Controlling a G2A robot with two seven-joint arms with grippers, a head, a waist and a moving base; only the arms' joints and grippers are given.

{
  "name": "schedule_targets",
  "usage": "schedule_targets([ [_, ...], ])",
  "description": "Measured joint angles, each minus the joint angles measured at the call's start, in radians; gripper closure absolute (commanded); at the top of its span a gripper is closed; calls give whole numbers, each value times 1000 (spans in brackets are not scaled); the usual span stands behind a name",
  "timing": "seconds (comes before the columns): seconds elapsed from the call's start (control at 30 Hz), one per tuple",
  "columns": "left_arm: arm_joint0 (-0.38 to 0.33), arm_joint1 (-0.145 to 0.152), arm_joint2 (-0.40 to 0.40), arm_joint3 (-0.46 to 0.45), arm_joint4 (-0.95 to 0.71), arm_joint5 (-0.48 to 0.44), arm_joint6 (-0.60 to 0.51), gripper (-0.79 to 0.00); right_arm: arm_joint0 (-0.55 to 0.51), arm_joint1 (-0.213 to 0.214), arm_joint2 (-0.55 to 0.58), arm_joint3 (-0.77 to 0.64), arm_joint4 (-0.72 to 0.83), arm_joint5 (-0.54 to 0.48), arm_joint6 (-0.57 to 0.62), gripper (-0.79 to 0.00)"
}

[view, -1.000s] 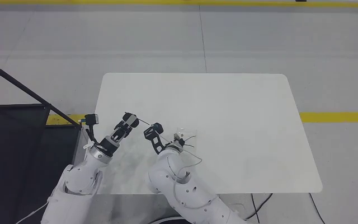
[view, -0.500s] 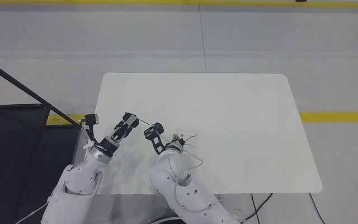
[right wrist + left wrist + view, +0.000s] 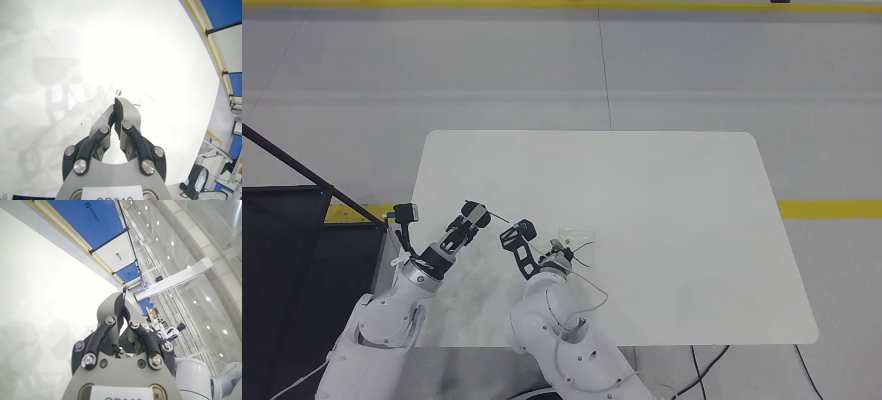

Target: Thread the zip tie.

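Over the table's front left part, my left gripper (image 3: 475, 210) (image 3: 122, 297) is shut on a thin black zip tie (image 3: 124, 290). A short end of the tie pokes out past the fingertips. In the top view the zip tie (image 3: 499, 217) runs as a fine dark line toward my right gripper (image 3: 524, 229). I cannot tell whether it touches that gripper. My right gripper (image 3: 115, 103) is shut, its ribbed pads pressed together with nothing seen between them. It hangs well above a clear plastic bag (image 3: 140, 99).
The clear plastic bag (image 3: 575, 240) lies flat on the white table (image 3: 672, 190) just right of the grippers, with a small dark strand in it. A black frame (image 3: 302, 180) stands off the table's left edge.
The right arm's body has swung slightly and its gripper has shifted a touch. The left arm and the zip tie have stayed put.
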Motion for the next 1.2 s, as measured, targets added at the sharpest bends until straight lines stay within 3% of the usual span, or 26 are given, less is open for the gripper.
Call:
schedule_targets([
  [0.43, 0, 0, 0, 0, 0, 0, 0, 0, -26, -16, 44, -45, -23, -46, -21, -43],
  [0.53, 0, 0, 0, 0, 0, 0, 0, 0, -8, -21, 77, -72, 32, -101, -11, -68],
  [0.8, 0, 0, 0, 0, 0, 0, 0, 0, 57, -28, 157, -35, 173, -276, 27, -31],
  [0.97, 0, 0, 0, 0, 0, 0, 0, 0, 93, -36, 172, 18, 195, -286, 36, -65],
  [1.2, 0, 0, 0, 0, 0, 0, 0, 0, 82, -31, 216, 6, 188, -305, 41, -49],
])
